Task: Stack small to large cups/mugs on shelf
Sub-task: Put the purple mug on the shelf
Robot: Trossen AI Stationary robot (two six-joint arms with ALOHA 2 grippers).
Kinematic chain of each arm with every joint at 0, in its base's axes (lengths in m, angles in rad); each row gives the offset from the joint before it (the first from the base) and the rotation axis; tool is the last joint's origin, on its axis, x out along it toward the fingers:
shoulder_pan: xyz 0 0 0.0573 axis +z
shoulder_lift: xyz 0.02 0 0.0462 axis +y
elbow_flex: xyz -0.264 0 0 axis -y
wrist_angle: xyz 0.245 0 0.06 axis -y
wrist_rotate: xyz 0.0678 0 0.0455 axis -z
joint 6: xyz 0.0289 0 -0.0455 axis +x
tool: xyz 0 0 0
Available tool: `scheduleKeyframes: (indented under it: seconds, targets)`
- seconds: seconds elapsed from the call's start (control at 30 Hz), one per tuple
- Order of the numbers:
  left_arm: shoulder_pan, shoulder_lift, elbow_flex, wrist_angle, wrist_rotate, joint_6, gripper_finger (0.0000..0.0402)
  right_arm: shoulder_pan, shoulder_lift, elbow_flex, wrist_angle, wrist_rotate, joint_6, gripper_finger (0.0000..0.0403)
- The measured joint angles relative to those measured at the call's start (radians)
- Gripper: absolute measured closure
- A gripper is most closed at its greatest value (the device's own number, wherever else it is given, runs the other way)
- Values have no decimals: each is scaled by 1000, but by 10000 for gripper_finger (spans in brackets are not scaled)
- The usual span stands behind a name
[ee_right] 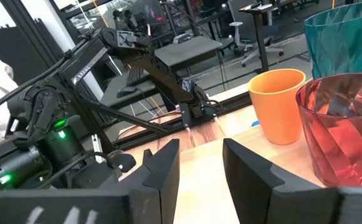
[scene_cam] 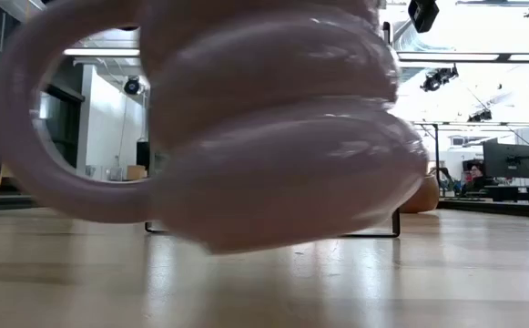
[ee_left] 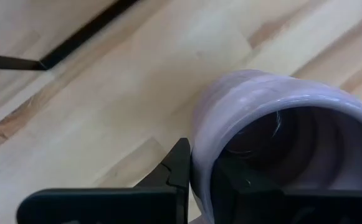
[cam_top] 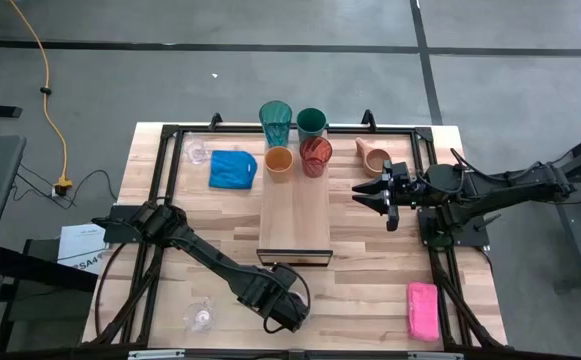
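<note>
The worktop [cam_top: 370, 275] carries the shelf [cam_top: 295, 215], a long plank whose long axis runs from the worktop's near edge toward its far edge. Crowded at the shelf's far end stand the teal tumbler [cam_top: 276, 124], the green cup [cam_top: 311, 123], the red cup [cam_top: 316, 157] and the orange cup [cam_top: 278, 161]; the orange and red ones appear to sit on the plank itself, the other two just beyond it. A blue cloth [cam_top: 232, 168] lies beside the orange cup, a tan mug [cam_top: 372, 155] lies on its side toward the far right corner, a pink sponge [cam_top: 422, 309] sits near the near right corner, and two clear glasses [cam_top: 196, 152] stand near the far left and near left corners. The left hand [cam_top: 282, 308] is low by the near edge, just short of the shelf's near end, its fingers [ee_left: 179, 171] clamped together on the rim of the lavender mug [ee_left: 274, 149], one finger outside the wall and one inside; the low view shows the mug lifted slightly and tipped. So the shelf lies straight ahead of this hand, toward the far edge, and the left arm is plainly the nearer one. The right hand [cam_top: 382, 192] hovers off the shelf's right side, fingers apart and empty, pointing toward the orange and red cups.
</note>
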Motion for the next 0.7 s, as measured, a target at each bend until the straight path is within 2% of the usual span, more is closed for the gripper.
scheduleKeyframes:
  seconds: [0.07,0.47,0.6,0.7]
  targets:
    - [6,0,0,-2,-22,-23,385,0,0,0,0,0,0,289]
    - [41,20,0,111,-8,-25,385,0,0,0,-5,0,-26,289]
    - [36,22,-1,78,-1,-24,385,0,0,0,-5,0,-26,289]
    - [35,22,0,72,-1,-18,370,0,0,0,-5,-1,-26,289]
